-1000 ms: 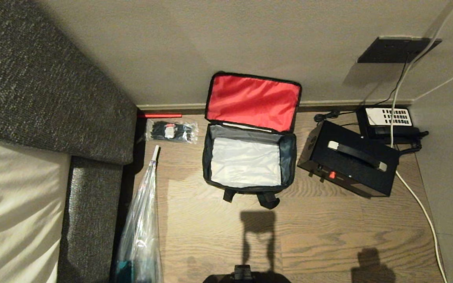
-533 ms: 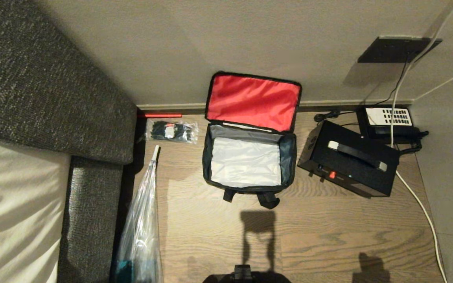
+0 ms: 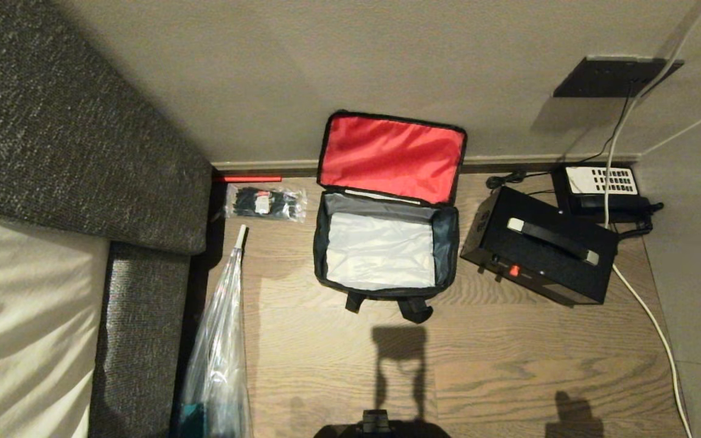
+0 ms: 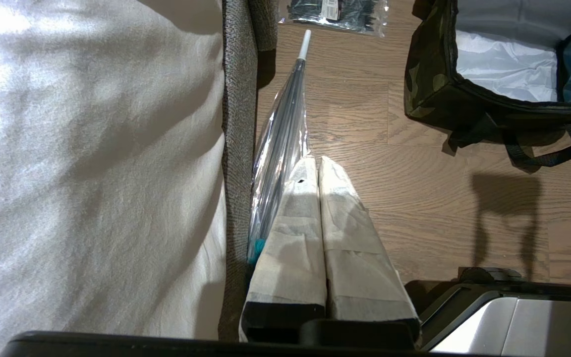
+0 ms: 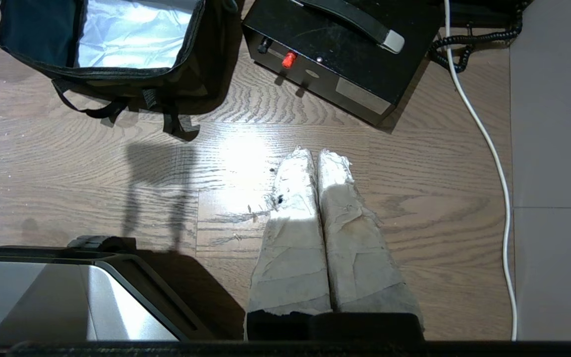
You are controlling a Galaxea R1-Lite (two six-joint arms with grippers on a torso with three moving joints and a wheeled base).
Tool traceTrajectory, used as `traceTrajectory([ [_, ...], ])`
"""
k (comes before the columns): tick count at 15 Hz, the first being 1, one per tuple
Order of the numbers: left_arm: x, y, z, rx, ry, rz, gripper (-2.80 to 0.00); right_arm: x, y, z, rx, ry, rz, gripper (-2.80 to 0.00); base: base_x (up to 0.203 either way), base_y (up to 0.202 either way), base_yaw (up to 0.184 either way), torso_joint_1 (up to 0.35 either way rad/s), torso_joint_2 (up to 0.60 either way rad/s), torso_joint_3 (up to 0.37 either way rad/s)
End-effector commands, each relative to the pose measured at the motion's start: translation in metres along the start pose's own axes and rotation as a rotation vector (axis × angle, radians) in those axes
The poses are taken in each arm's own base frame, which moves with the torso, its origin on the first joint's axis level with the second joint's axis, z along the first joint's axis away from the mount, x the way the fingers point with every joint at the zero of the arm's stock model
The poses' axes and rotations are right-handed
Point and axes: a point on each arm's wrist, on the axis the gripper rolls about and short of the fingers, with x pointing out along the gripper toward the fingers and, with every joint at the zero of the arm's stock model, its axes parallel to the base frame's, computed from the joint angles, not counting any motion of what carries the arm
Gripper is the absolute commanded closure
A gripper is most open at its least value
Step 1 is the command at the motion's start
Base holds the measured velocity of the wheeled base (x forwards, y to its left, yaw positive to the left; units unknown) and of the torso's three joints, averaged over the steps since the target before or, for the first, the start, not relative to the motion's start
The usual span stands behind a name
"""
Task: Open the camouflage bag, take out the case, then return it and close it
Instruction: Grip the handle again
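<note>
Left gripper point(image 4: 317, 161): both tape-wrapped fingers point(image 4: 293, 233) pressed flat together, tips touching, nothing between the jaws, pointing down at the floor. Right gripper point(image 5: 315, 153): same pose, taped fingers point(image 5: 350, 233) closed against each other with no gap, nothing held between them, tips aimed down. Neither arm shows in the head view, only their shadows.

I'm seeing the bag point(image 3: 385, 255) standing open on the floor point(image 3: 509, 365) against the wall, nothing in it as far as I can tell. The case point(image 3: 539, 252) is lying just right of it, the phone point(image 3: 600, 190) behind that, zip ties point(image 3: 265, 203) lying left.
</note>
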Motion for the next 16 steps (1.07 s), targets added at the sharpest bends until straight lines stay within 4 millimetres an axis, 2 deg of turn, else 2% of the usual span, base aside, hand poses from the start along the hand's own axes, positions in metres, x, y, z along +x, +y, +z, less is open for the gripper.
traceTrajectory([
  [1,0.0001,0.0000,-0.0009,-0.001,0.001,0.001,0.00,0.0003,0.0000,0.0001,-0.001,0.004,0.001,0.00,0.000,0.000,0.000,0.000,0.00,0.000],
  [16,0.0001,-0.0002,-0.0017,0.056,0.011,-0.008,0.00,0.0002,0.0000,0.0001,-0.001,0.003,0.001,0.00,0.000,0.000,0.000,0.000,0.00,0.000],
])
